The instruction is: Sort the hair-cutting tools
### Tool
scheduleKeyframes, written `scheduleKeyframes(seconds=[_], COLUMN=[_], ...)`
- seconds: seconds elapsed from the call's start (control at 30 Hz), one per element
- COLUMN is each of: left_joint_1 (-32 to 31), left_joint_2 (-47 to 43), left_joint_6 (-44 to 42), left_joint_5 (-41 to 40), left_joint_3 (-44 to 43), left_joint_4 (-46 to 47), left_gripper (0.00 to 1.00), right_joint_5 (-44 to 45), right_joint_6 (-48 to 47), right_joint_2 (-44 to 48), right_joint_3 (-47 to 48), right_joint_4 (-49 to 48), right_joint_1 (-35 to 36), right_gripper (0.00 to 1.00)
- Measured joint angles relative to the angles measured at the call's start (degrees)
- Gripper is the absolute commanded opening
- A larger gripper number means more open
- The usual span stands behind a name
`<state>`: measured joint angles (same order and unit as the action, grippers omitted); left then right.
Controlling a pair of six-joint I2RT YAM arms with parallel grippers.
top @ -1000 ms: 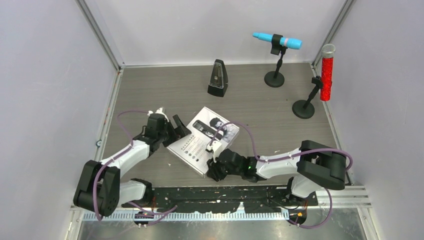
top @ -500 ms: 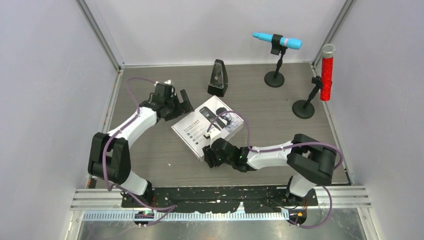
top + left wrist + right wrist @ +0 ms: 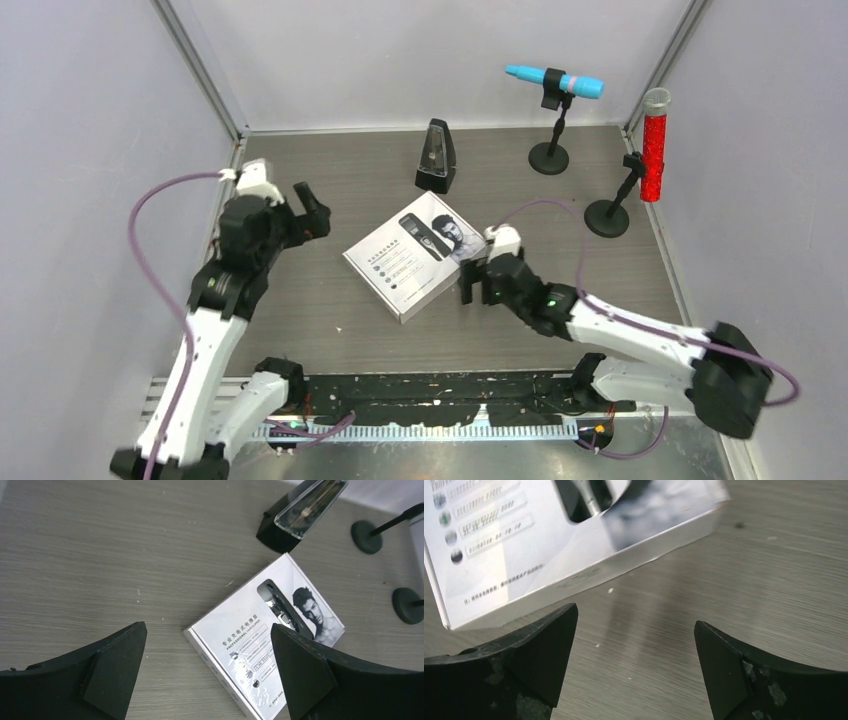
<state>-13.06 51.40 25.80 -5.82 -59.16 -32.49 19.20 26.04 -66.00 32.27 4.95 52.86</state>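
A white retail box (image 3: pixel 405 262) lies flat at the table's middle, closed. On its lid is printed a slim black-and-silver clipper (image 3: pixel 423 234), the only sign of the hair-cutting tools in sight. My left gripper (image 3: pixel 312 208) hangs open above the table, left of the box and apart from it. In the left wrist view the box (image 3: pixel 250 655) lies below the open left gripper (image 3: pixel 207 627). My right gripper (image 3: pixel 477 282) stands open just off the box's right corner, holding nothing. The right wrist view shows the box's edge (image 3: pixel 574 575) ahead of the open right gripper (image 3: pixel 635 616).
A black pyramid metronome (image 3: pixel 435 157) stands behind the box. A blue microphone (image 3: pixel 555 81) on a round-based stand (image 3: pixel 548 158) and a red microphone (image 3: pixel 654 145) on its stand (image 3: pixel 607 218) occupy the back right. Walls close in left, right and back.
Both grippers have let go of the box and opened wide. The left arm rose and drew back to the left. The right gripper moved from the box's near corner to its right corner.
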Motion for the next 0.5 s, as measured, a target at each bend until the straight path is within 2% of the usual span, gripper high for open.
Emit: scheduleKeyframes(seconds=[0.2,0.37,0.5], left_joint_1=[0.0,0.0,0.0], left_joint_2=[-20.0,-35.6,-45.4], left_joint_6=[-4.6,-8.5,-11.5], left_joint_5=[-3.6,-8.3,-12.9], left_joint_3=[4.1,7.0,10.4], left_joint_4=[-2.8,-3.8,-3.8], left_gripper=[1.0,0.99,0.99], right_joint_5=[11.3,21.0,27.8], right_joint_6=[-0.4,-2.1,-5.8], right_joint_2=[23.8,38.8,49.1], right_joint_3=[0.8,7.3,11.2], right_joint_4=[13.6,23.4,26.7], right_joint_1=[-4.3,-4.5,-4.6], right_gripper=[0.95,0.96,0.95])
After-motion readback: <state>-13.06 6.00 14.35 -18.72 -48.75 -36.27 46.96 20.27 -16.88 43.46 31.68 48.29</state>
